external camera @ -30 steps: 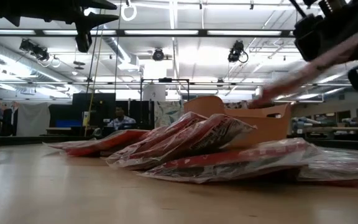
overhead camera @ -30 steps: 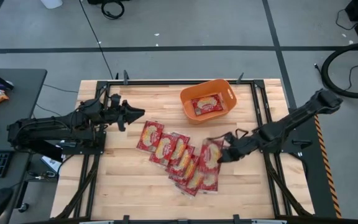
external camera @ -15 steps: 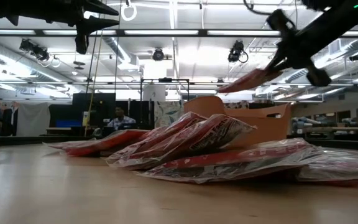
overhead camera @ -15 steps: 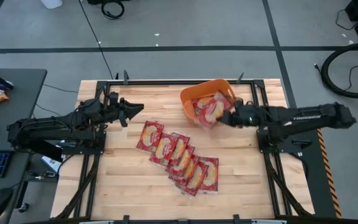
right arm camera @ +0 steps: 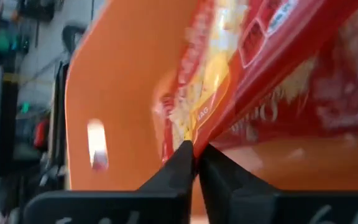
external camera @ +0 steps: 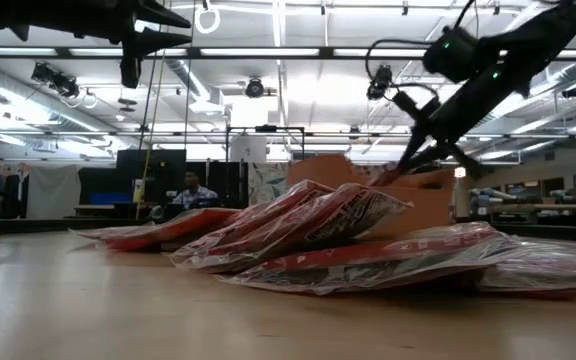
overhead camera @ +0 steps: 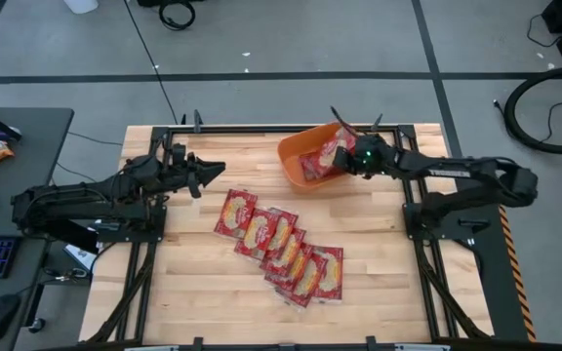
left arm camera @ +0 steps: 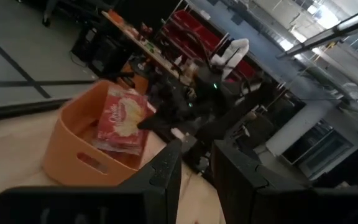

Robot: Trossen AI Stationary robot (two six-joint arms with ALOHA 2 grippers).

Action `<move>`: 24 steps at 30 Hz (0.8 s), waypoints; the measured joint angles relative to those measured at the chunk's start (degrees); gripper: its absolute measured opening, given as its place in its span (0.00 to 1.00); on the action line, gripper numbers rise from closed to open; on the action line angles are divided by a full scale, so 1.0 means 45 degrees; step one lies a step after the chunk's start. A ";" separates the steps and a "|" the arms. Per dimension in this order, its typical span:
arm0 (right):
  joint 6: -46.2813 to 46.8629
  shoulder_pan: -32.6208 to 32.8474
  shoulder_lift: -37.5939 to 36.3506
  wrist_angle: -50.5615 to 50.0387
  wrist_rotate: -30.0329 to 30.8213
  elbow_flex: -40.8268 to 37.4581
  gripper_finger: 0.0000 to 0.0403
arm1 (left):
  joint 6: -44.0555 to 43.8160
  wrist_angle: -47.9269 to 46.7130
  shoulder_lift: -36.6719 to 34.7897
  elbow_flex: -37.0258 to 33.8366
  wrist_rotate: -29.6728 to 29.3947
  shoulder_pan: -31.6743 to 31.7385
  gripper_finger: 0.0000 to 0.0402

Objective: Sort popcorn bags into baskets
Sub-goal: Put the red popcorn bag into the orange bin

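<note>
Left pincer (overhead camera: pixel 215 174): fingers slightly apart, empty, above tabletop (overhead camera: pixel 193 283) | Popcorn bags (overhead camera: pixel 283 246): overlapping row, tabletop centre | Orange basket (overhead camera: pixel 292 161): far side, one bag inside | Right pincer (overhead camera: pixel 344 162): clamped on popcorn bag (overhead camera: pixel 332 152) over basket.

Glossy foil bags (overhead camera: pixel 286 244), matt wooden table (overhead camera: pixel 203 283)

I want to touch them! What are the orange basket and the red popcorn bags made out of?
The orange basket looks like smooth plastic: one even colour, rounded walls, a slot handle moulded in. The popcorn bags look like thin shiny foil or film; they crinkle and catch the ceiling light. The table looks like pale wood planks.
</note>
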 joint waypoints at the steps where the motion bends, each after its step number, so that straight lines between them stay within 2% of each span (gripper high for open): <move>1: -0.0182 -0.0191 0.0225 0.0140 -0.0564 0.0000 0.12 | -0.0036 -0.0246 0.0000 0.0000 0.0072 -0.0004 0.23; 5: -0.1009 -0.0757 0.0588 0.0168 -0.2236 0.0000 0.24 | -0.0515 -0.2547 0.0093 0.0000 0.0551 -0.0004 0.23; 10: -0.1393 -0.0873 -0.0023 -0.0137 -0.2700 0.0000 0.32 | -0.1806 -0.5330 0.0666 -0.0010 0.1139 -0.0004 0.23; 18: -0.2459 0.0107 -0.1929 -0.1261 -0.2038 0.0000 0.33 | -0.4399 -0.6243 0.2771 -0.0010 0.1711 -0.0004 0.25; 24: -0.3585 0.1317 -0.2843 -0.2042 -0.1240 0.0318 0.32 | -0.5513 -0.6621 0.4827 -0.0010 0.2398 0.0016 0.38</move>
